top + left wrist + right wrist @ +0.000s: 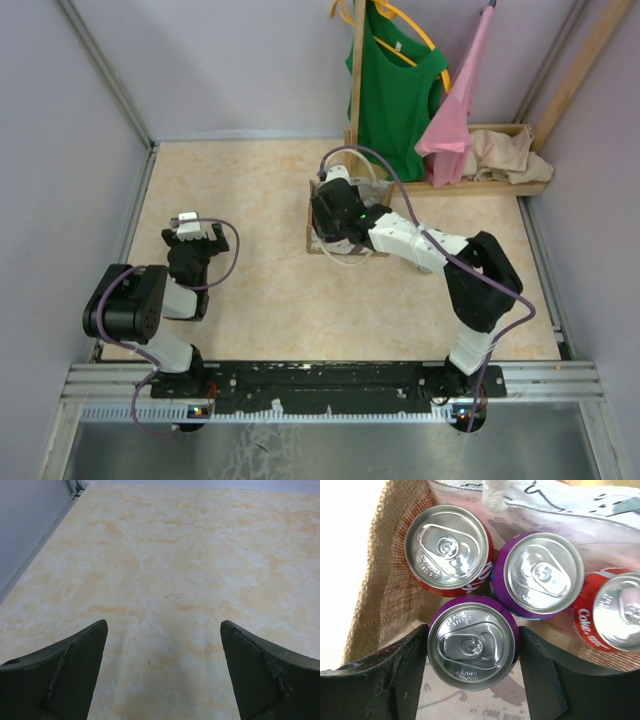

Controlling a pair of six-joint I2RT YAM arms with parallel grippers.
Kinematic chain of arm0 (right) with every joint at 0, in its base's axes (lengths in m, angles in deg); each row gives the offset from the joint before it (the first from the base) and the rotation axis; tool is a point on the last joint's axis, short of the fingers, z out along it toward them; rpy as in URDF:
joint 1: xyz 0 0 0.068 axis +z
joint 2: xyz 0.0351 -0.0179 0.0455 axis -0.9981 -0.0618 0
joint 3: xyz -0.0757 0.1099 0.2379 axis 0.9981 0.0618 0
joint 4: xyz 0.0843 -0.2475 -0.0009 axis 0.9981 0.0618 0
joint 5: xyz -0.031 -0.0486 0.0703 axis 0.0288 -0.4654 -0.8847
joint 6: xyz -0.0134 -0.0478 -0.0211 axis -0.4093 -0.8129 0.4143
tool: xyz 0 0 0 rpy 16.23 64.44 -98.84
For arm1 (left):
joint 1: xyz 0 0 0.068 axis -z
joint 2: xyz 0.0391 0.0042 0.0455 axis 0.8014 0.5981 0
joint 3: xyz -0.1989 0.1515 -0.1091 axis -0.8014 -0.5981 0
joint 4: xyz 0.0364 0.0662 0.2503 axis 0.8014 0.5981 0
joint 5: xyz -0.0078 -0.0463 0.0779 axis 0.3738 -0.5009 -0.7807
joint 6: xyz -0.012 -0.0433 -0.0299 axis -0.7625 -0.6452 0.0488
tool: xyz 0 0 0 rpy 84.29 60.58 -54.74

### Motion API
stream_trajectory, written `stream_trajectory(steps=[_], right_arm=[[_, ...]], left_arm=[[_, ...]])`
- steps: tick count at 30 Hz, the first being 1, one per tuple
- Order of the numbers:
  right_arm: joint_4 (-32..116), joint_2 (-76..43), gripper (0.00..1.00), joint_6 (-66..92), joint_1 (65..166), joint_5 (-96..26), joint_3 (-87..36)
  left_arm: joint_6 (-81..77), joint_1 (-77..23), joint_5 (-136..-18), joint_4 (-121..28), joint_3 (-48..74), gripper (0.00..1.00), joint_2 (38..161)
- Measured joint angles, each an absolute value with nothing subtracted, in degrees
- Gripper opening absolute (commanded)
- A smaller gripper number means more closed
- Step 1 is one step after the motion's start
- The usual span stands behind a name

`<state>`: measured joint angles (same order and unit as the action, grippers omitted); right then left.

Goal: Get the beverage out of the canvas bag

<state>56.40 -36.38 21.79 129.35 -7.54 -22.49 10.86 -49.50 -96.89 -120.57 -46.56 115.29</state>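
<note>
Your right gripper [472, 632] is down inside the canvas bag [395, 580], and its two dark fingers [410, 665] press against opposite sides of a purple can [472, 642], so it has that can grasped. The can stands upright with its silver lid and pull tab facing your wrist camera.

Three more cans stand upright in the bag with it. A second purple can [543, 575] is just beside it on the upper right. A red Coca-Cola can [447, 547] touches the held can from above, next to the woven beige wall. Another red Coke can [615, 612] sits at the right edge of that view, partly cut off.

From above, the bag sits toward the far middle of the table [240, 190], mostly covered by your right arm. It is just in front of a wooden rack [490, 185] holding a green shirt [400, 95], a pink garment [460, 110] and a crumpled tan cloth [510, 155].

Your left gripper [162, 625] hangs over bare tabletop on the left, well apart from the bag, with its fingers spread wide and nothing between them.
</note>
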Motion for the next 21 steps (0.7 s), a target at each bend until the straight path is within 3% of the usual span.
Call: stream_trajectory(steps=[21], right_arm=[[51.51,-16.90,0.00,10.49,129.39,-3.45,-24.50]], left_arm=[[10.86,-49.50,-96.89,-120.57,-46.56,1.00,115.27]])
